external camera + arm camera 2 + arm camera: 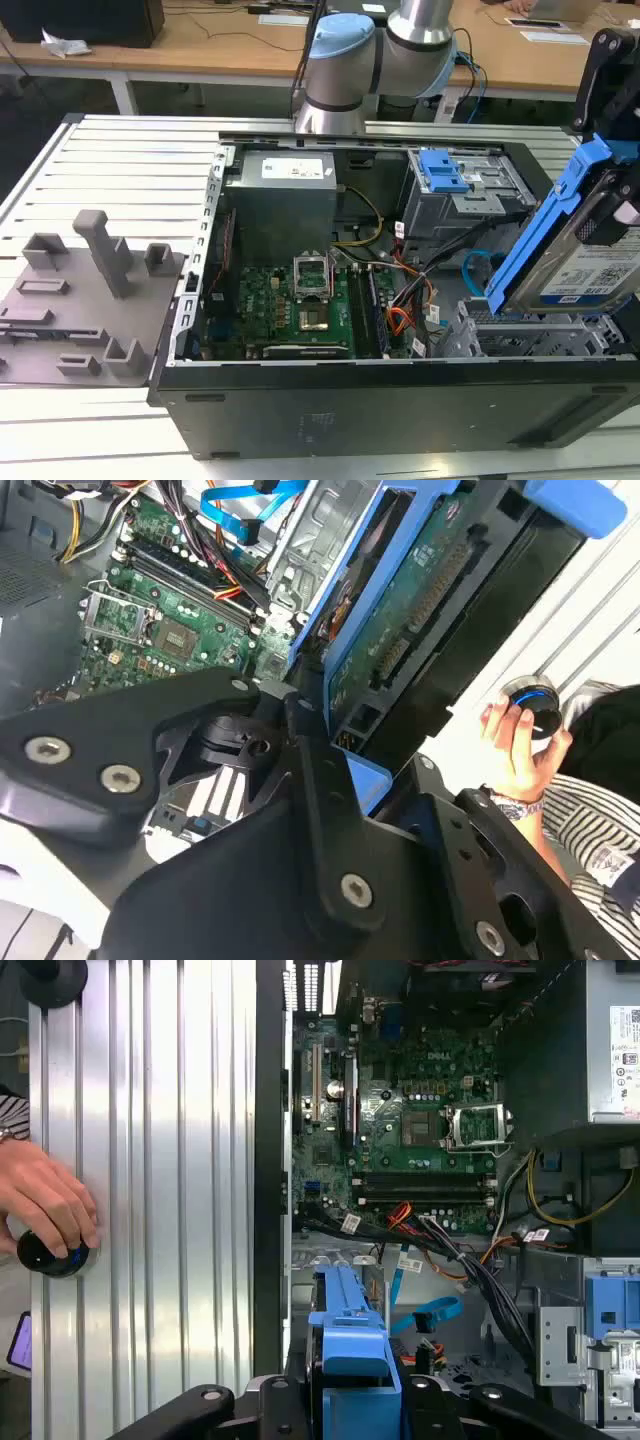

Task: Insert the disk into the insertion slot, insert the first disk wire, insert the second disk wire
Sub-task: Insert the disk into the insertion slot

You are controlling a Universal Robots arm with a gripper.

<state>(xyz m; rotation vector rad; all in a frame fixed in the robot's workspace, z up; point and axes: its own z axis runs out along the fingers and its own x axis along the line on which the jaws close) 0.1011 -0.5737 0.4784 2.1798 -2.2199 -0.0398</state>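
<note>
Blue-railed disk (585, 262) clamped tight in gripper (355, 1400), tilted above insertion slot (535, 335).

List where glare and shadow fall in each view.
Exterior view: even light, the table bright, the computer case front dark. Second wrist view: the table blown out white, the disk underside shaded. First wrist view: glare streaks along the table ribs, the case interior dim.
</note>
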